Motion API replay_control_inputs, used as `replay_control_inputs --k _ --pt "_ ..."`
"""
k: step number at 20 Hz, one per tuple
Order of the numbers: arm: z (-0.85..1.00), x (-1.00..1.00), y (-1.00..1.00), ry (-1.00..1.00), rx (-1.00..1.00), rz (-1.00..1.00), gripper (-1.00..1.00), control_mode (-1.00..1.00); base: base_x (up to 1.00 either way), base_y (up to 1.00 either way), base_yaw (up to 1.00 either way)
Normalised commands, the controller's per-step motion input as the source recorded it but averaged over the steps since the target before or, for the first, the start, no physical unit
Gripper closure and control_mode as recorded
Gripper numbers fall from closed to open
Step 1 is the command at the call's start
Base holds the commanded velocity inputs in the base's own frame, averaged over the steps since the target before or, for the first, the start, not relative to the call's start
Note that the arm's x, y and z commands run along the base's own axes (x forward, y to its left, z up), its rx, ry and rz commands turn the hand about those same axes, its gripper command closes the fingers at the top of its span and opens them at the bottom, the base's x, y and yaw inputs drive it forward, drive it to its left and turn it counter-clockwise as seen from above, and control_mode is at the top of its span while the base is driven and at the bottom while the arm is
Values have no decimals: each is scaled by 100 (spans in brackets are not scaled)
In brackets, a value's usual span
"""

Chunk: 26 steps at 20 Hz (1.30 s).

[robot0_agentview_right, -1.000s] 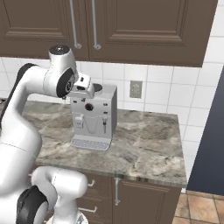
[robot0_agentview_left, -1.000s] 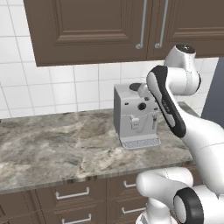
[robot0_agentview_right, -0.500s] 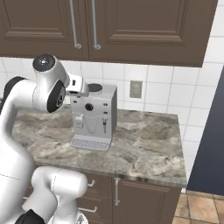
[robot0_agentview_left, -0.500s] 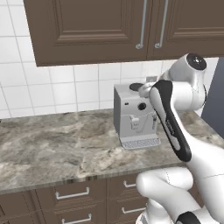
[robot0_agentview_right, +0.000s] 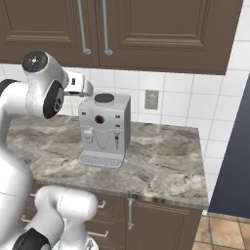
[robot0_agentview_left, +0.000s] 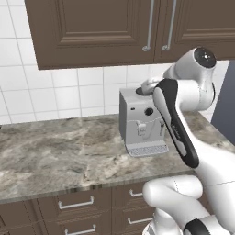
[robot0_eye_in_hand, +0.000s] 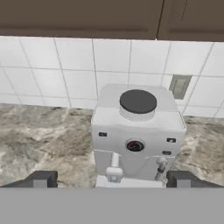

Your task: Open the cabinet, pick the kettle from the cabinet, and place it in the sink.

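Simulated kitchen, three views, with the coffee machine (robot0_agentview_left: 142, 123) as reference. The grey boxy coffee machine stands upright on the grey marbled counter (robot0_agentview_left: 59, 153), its back near the white tiled wall (robot0_agentview_left: 55, 92) and its round dark lid (robot0_eye_in_hand: 138, 101) on top. Directly above the machine hangs the cabinet (robot0_agentview_left: 110, 30), a dark brown wall unit with raised-panel doors; both doors are shut, and their two long vertical silver bar handles (robot0_agentview_left: 149, 27) lie side by side at the seam, above the machine. In the right base view the same cabinet (robot0_agentview_right: 146, 29) spans the upper frame, with its handles (robot0_agentview_right: 83, 29) above and slightly left of the machine. The kettle and the sink cannot be seen, so their places cannot be told. The gripper (robot0_eye_in_hand: 112, 179) faces the front of the machine from a level just above its top, apart from it; its two dark fingertips (robot0_eye_in_hand: 41, 178) stand wide apart at either side of the machine's base in the hand view, released and holding nothing. In the left base view the white arm (robot0_agentview_left: 183, 119) rises to the right of the machine, its dark forearm crossing the machine's right edge. A wall outlet (robot0_eye_in_hand: 179, 86) sits on the tiles behind and right of the machine. Brown drawers (robot0_agentview_left: 75, 204) with short horizontal handles run below the counter, beneath the machine.
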Motion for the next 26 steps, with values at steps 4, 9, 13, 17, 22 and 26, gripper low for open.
replay_control_inputs --k 4,9,13,17,22,26 --pt "51 8 7 -12 -7 0 -100 -100 0 0 0" --pt "46 13 7 -13 -8 -1 -100 -100 0 0 0" --pt "40 18 1 -11 -2 -4 -100 -100 0 0 0" --pt "36 21 0 -11 0 -2 -100 -100 0 0 0" --pt "31 22 0 -12 0 0 -100 -100 0 0 0" --pt "32 27 0 -7 6 0 -100 -100 0 0 0"
